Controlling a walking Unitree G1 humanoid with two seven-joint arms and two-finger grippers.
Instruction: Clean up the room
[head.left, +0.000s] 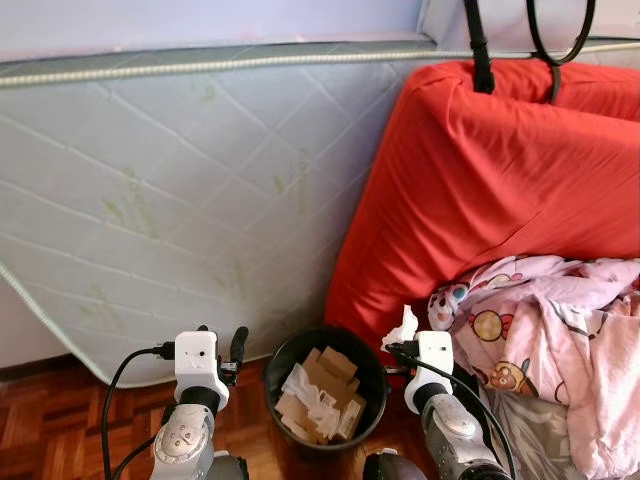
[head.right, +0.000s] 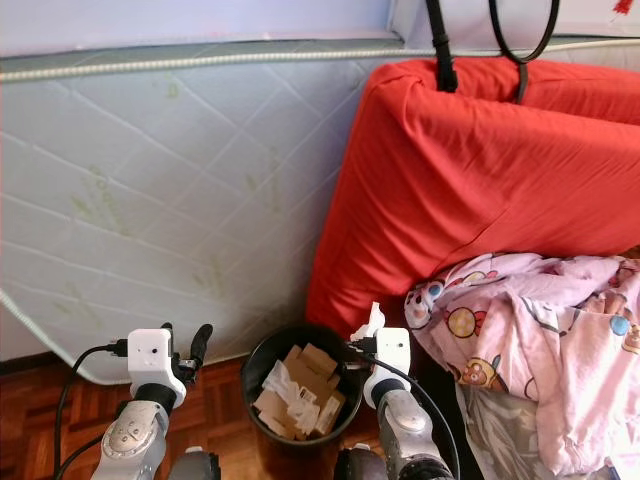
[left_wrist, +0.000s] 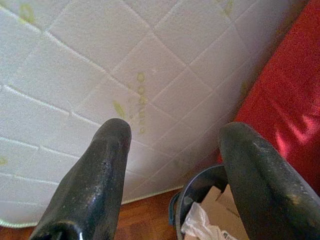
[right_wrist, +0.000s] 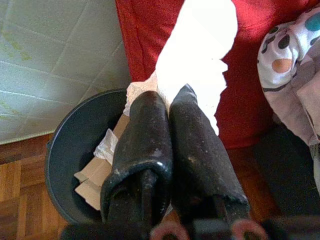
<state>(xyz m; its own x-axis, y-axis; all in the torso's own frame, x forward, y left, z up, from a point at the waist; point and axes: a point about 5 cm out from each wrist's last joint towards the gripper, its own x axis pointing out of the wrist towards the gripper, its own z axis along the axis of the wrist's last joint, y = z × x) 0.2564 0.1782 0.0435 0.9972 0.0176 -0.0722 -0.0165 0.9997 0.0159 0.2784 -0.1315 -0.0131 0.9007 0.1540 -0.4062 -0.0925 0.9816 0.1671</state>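
I see the white tissue (right_wrist: 197, 55) standing lengthwise out past my right gripper (right_wrist: 170, 100), its long axis running on from the fingers toward the red mattress (head.left: 500, 190). It is bright, crumpled and ragged-edged, pinched between the 2 closed fingers just beside the rim of the black bin (head.left: 372, 372) of cardboard scraps. My left gripper (left_wrist: 172, 135) hovers with fingers wide apart near the quilted mattress (head.left: 180, 190).
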